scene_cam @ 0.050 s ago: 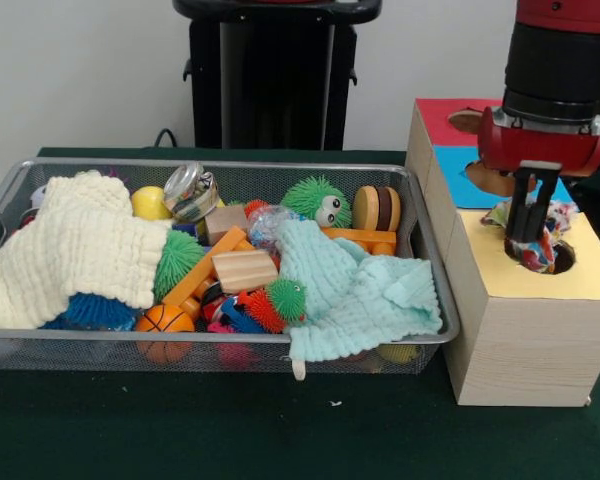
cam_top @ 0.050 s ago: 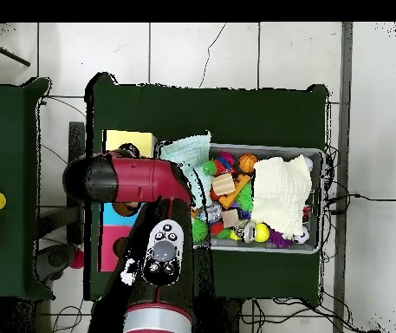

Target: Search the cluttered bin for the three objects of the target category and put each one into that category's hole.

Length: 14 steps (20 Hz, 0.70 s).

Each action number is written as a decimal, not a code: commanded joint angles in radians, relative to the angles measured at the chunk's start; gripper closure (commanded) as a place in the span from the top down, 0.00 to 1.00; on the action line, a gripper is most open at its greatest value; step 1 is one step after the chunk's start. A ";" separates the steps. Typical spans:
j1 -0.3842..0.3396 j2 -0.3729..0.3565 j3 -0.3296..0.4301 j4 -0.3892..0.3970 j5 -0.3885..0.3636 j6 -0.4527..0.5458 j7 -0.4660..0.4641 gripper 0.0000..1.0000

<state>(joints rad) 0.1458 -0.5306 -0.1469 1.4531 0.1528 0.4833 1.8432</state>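
The gripper [scene_cam @ 0.050 s ago: 536,240] is closing on a patterned cloth [scene_cam @ 0.050 s ago: 540,240] and hanging it at the mouth of the hole in the box's [scene_cam @ 0.050 s ago: 525,330] yellow section, evidently the spot for that category. The box is showing three coloured sections: red, blue, yellow. Two cloths are lying in the bin [scene_cam @ 0.050 s ago: 420,240]: one cream [scene_cam @ 0.050 s ago: 75,245], one mint [scene_cam @ 0.050 s ago: 355,290].
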 commanded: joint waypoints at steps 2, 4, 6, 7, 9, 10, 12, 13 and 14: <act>-0.028 0.048 0.057 0.039 -0.009 0.069 0.117 0.00; -0.033 0.027 0.063 0.031 0.010 0.116 0.123 0.00; -0.036 0.003 0.069 0.016 0.030 0.164 0.134 0.00; -0.036 -0.007 0.070 0.006 0.039 0.185 0.141 0.00; -0.037 -0.011 0.074 -0.008 0.060 0.202 0.162 0.00; -0.036 -0.010 0.071 -0.008 0.063 0.200 0.164 0.00; -0.032 -0.010 0.065 -0.008 0.068 0.191 0.172 0.00; -0.030 -0.007 0.063 -0.007 0.071 0.177 0.177 0.00; -0.029 -0.004 0.064 -0.003 0.076 0.161 0.184 0.00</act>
<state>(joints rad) 0.1425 -0.5552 -0.1465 1.4507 0.1838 0.5439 1.8432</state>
